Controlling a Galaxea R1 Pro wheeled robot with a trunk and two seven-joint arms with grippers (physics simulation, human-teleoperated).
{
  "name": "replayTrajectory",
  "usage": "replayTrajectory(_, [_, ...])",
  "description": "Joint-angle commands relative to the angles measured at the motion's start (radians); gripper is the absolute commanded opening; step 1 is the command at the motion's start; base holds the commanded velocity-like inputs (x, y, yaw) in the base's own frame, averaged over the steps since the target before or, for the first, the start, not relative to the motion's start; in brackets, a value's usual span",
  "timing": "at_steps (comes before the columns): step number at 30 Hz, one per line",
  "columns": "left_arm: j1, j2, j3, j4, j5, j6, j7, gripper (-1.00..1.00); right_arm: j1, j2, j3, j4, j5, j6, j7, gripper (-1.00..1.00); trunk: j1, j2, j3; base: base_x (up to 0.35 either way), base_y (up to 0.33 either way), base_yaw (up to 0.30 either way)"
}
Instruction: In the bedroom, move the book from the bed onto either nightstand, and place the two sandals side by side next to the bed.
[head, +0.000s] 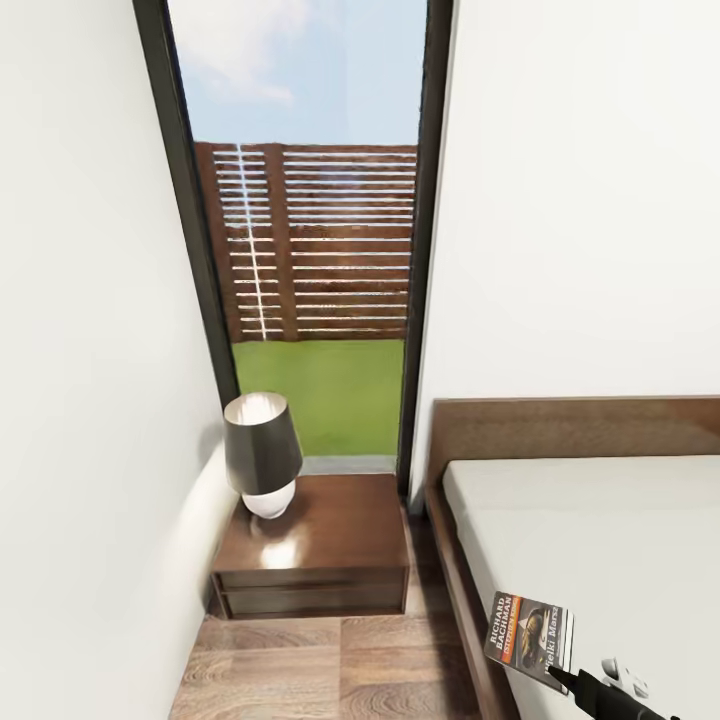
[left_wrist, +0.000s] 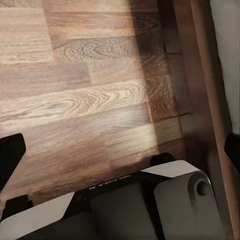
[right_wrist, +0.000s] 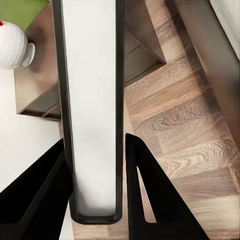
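My right gripper (head: 556, 677) is shut on the book (head: 528, 628), a dark paperback with white lettering and an orange band. It hangs above the bed's (head: 600, 540) near left edge. In the right wrist view the book (right_wrist: 92, 100) stands edge-on, clamped between the two black fingers (right_wrist: 150, 200). The nightstand (head: 310, 545) sits in the corner left of the bed, by the window, and its top (right_wrist: 40, 95) also shows in the right wrist view. My left gripper (left_wrist: 120, 155) hangs open over the wood floor beside the bed frame (left_wrist: 202, 100). The sandals are out of view.
A dark-shaded lamp with a white base (head: 262, 455) stands on the nightstand's back left part. A white wall runs close along the left. A narrow strip of plank floor (head: 330, 670) separates nightstand and bed frame. A tall black-framed window (head: 310, 250) is behind.
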Motion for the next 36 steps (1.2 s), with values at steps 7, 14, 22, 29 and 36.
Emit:
replayTrajectory(7, [-0.001, 0.000, -0.009, 0.001, 0.007, -0.004, -0.003, 1.00, -0.001, 0.000, -0.006, -0.001, -0.009, 0.011, 0.004, -1.00, 0.001, -0.002, -0.002, 0.323, 0.000, 0.000])
replayTrajectory(14, [-0.001, 0.000, -0.009, 0.001, 0.007, -0.004, -0.003, 1.00, -0.001, 0.000, -0.006, -0.001, -0.009, 0.011, 0.004, -1.00, 0.001, -0.002, -0.002, 0.323, 0.052, 0.000])
replayTrajectory(22, [-0.001, 0.000, -0.009, 0.001, 0.007, -0.004, -0.003, 1.00, -0.001, 0.000, -0.006, -0.001, -0.009, 0.011, 0.003, -1.00, 0.001, -0.002, -0.002, 0.313, 0.155, 0.000])
replayTrajectory(29, [-0.001, 0.000, -0.009, 0.001, 0.007, -0.004, -0.003, 1.00, -0.001, 0.000, -0.006, -0.001, -0.009, 0.011, 0.003, -1.00, 0.001, -0.002, -0.002, 0.306, 0.151, 0.000])
replayTrajectory(36, [-0.001, 0.000, -0.009, 0.001, 0.007, -0.004, -0.003, 1.00, -0.001, 0.000, -0.006, -0.001, -0.009, 0.011, 0.003, -1.00, 0.001, -0.002, -0.002, 0.319, 0.087, 0.000])
